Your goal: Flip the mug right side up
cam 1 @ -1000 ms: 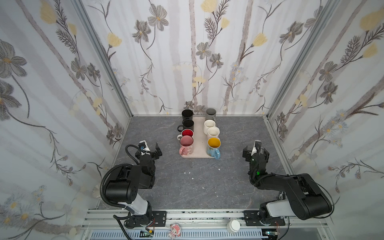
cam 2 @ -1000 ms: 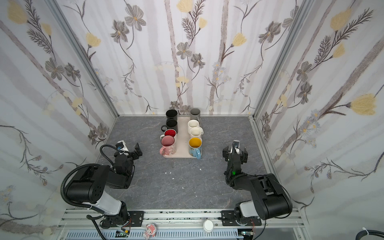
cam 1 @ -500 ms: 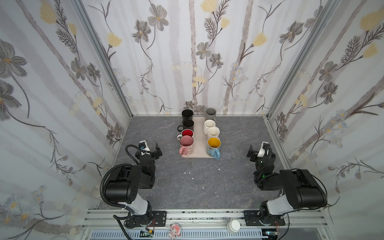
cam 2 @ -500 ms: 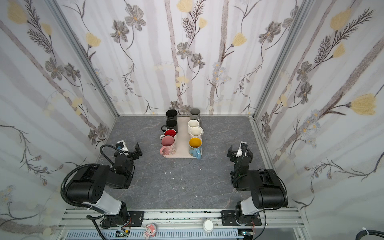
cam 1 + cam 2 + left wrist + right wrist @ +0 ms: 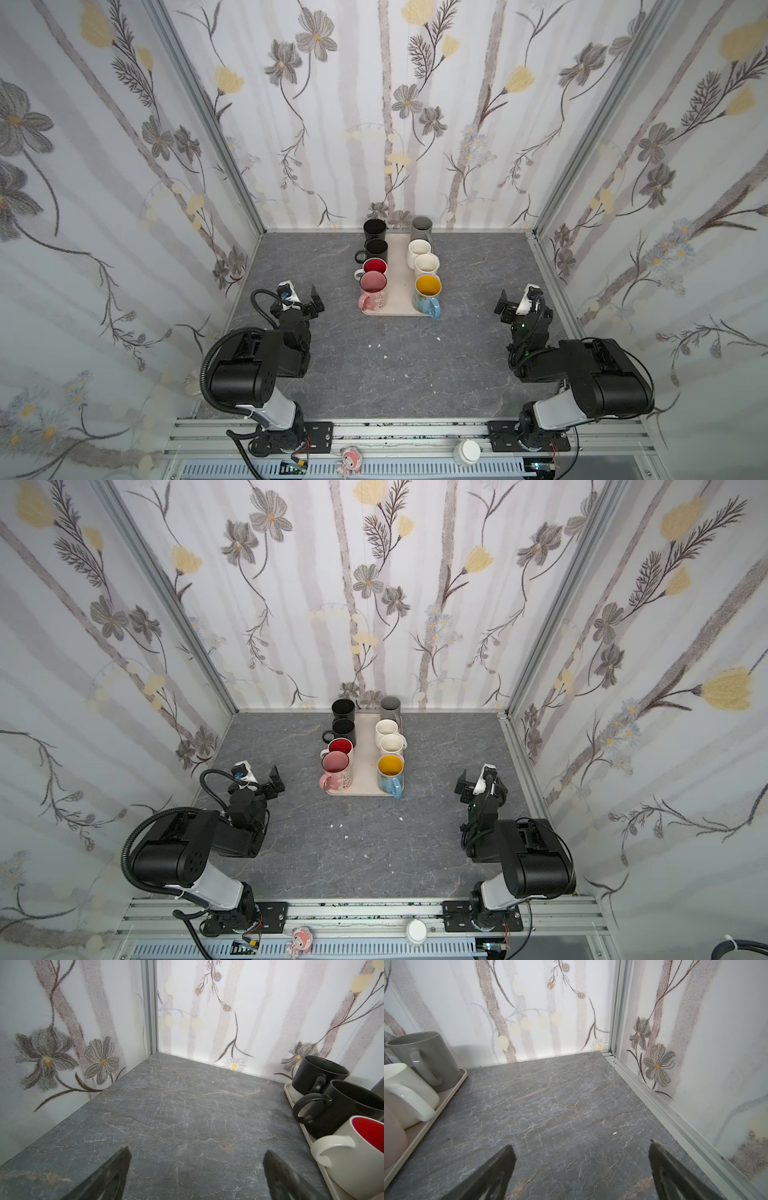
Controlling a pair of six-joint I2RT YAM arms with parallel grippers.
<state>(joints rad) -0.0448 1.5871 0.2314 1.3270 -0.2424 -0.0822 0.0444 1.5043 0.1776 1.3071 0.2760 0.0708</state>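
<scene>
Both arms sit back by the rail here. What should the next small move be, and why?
Probably just hold the left gripper and right gripper open and parked beside the tray. In a top view every mug shows an open mouth, so nothing seems left to flip; only the grey mug at the back is hard to read.

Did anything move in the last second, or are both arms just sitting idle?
The right gripper swung slightly outward, away from the tray, and its wrist turned. It is open and empty. Nothing was taken hold of or let go. The left gripper, also open, kept its place, and the mugs stand on the tray as before.
</scene>
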